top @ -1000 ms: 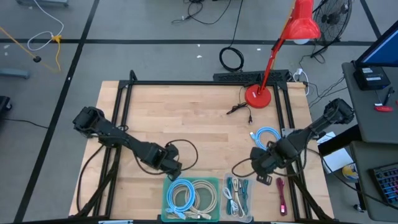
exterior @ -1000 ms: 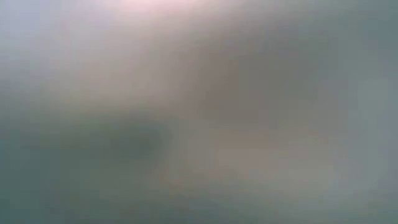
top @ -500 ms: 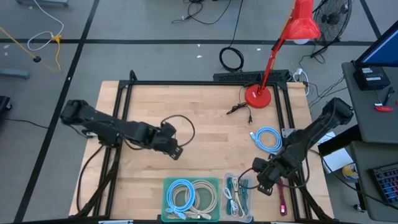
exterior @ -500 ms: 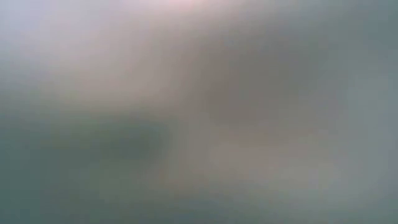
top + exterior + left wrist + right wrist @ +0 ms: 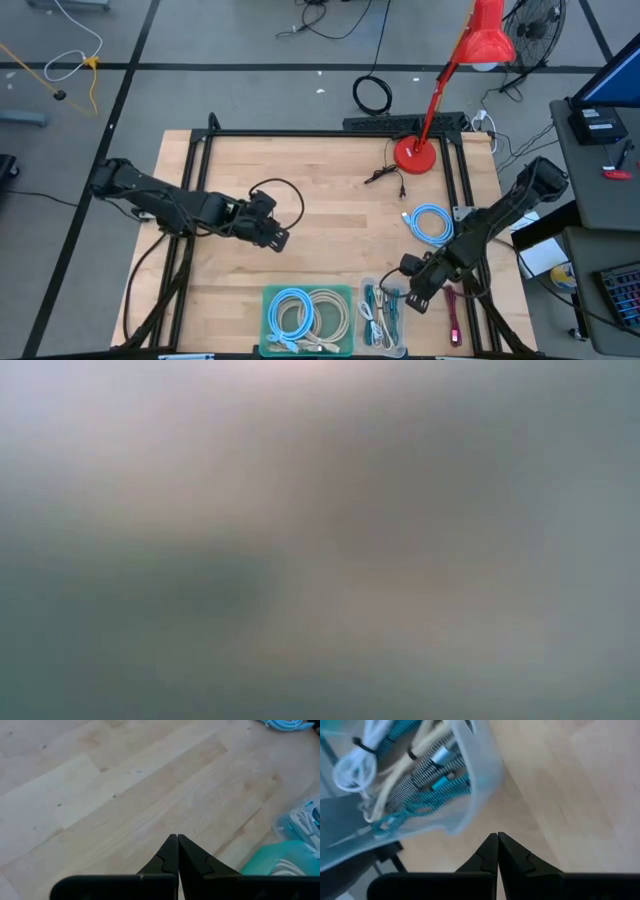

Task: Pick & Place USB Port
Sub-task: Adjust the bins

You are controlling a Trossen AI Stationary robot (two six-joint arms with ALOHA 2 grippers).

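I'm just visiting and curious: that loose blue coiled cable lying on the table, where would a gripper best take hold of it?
Probably from straight above, pinching one side of the blue coiled cable's ring. It lies flat on the wooden table with an open middle, so one finger could drop inside the loop, the other outside.

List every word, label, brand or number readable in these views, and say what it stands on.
None can be read.
Clear bin of bundled cables: no print shows.
Teal bin and blue cable coil: no labels visible.
Items on the side desk: too small to read.
Low view: wholly blurred.
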